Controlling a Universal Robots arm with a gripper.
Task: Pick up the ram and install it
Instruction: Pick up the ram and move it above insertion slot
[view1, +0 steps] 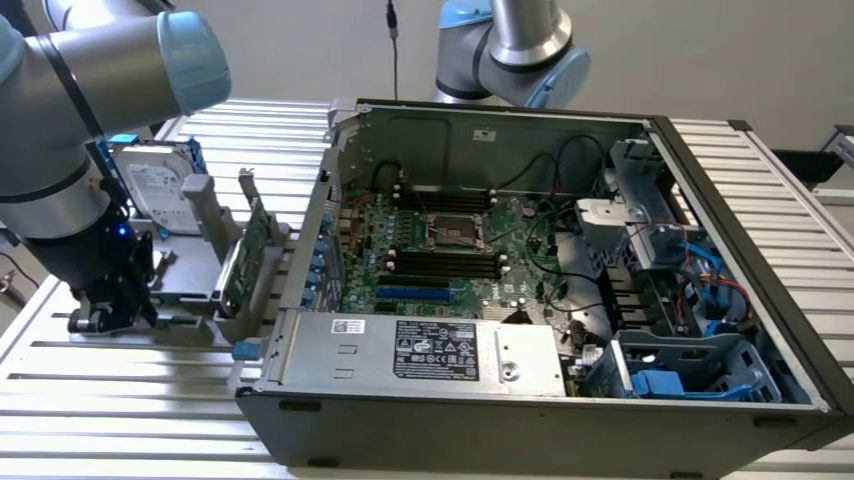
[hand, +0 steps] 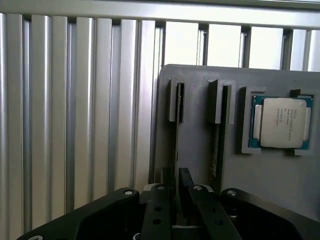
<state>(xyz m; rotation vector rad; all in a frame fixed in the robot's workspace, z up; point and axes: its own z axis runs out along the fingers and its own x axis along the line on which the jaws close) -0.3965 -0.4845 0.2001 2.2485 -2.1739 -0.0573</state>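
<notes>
Here the gripper (hand: 176, 200) stands narrow, its fingers (hand: 162, 205) slightly open on either side of the ram (hand: 177, 140), which stands edge-on in a slot of the grey holder (hand: 270, 175) beside the open computer case (view1: 441, 140). The ram's near end is hidden between the fingers, and its chips cannot be made out.

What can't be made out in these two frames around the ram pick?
- ram: wrist view, edge-on in a slot of the holder, so its chips and label are unseen; one end is hidden behind the gripper.
- CPU: wrist view, printing too small to read.
- motherboard slots: exterior view, too small to tell latch positions.
- arm: exterior view, blocks part of the holder.
</notes>
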